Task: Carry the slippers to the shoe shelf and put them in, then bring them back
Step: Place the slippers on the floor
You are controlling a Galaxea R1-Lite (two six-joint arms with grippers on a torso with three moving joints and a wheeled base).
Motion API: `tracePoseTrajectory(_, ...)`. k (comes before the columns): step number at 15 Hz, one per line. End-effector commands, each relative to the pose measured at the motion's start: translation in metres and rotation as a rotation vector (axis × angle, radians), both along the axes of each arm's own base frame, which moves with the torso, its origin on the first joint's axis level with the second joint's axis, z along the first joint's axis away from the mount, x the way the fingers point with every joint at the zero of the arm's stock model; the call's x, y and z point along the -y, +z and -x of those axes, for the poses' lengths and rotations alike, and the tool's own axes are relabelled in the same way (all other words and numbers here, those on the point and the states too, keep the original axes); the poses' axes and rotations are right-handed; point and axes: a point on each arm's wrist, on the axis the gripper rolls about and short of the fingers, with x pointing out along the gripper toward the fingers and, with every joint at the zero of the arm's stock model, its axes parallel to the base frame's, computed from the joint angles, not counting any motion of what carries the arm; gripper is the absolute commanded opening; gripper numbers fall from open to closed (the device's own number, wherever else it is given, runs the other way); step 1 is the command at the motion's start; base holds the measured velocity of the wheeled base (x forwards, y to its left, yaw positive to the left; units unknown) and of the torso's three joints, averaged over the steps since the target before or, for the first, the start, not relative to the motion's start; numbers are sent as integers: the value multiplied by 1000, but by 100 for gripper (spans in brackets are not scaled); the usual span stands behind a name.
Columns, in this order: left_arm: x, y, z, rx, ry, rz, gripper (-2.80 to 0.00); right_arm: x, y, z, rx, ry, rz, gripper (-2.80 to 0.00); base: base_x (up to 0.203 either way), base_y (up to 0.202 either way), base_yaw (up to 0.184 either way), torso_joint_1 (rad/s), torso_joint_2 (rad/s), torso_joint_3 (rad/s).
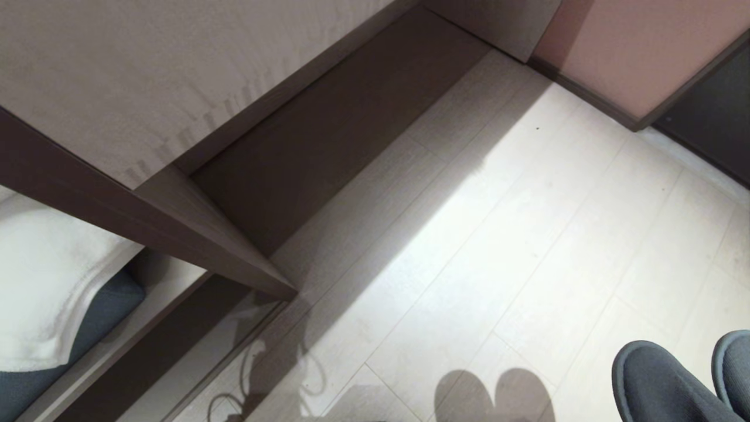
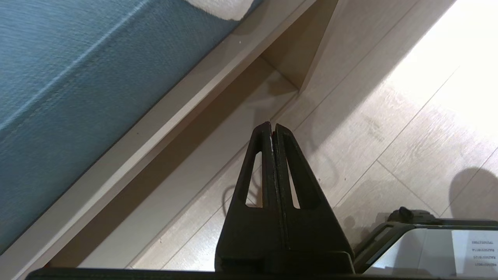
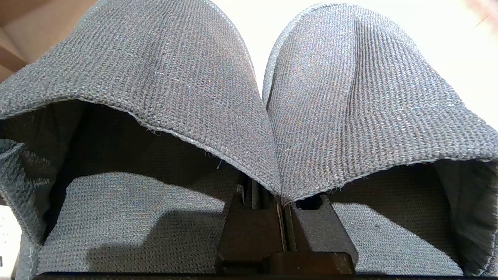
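Note:
The slippers (image 3: 249, 85), a dark grey cloth pair, hang side by side with their toes pointing away from my wrist. My right gripper (image 3: 282, 200) is shut on them, pinching the inner edges of both uppers together. In the head view the slippers (image 1: 662, 381) show only at the lower right corner, above the pale floor. The shoe shelf (image 1: 328, 135) is the low dark opening under the grey-beige unit, ending at an upright divider panel (image 1: 222, 234). It lies well off to the left of the slippers. My left gripper (image 2: 272, 126) is shut and empty over the floor.
Left of the divider lies a white towel (image 1: 47, 281) on a blue cushion (image 2: 78, 77), on a bench ledge (image 2: 163, 128) with a recess under it. A pink wall panel (image 1: 633, 47) and a dark doorway (image 1: 715, 117) stand at the far right. Pale plank floor (image 1: 527, 234) lies between.

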Motion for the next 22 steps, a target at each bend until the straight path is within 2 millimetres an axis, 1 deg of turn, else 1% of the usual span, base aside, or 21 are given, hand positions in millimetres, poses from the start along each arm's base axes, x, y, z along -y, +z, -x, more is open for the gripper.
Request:
tracePoseTrajectory(1, 0, 0, 0, -1, 0, 1, -280, 0, 0, 0, -1, 1, 1, -280, 0, 0, 0, 7, 4, -194)
tracePoseTrajectory(22, 0, 0, 0, -1, 0, 1, -280, 0, 0, 0, -1, 1, 0, -280, 0, 0, 0, 2, 4, -196)
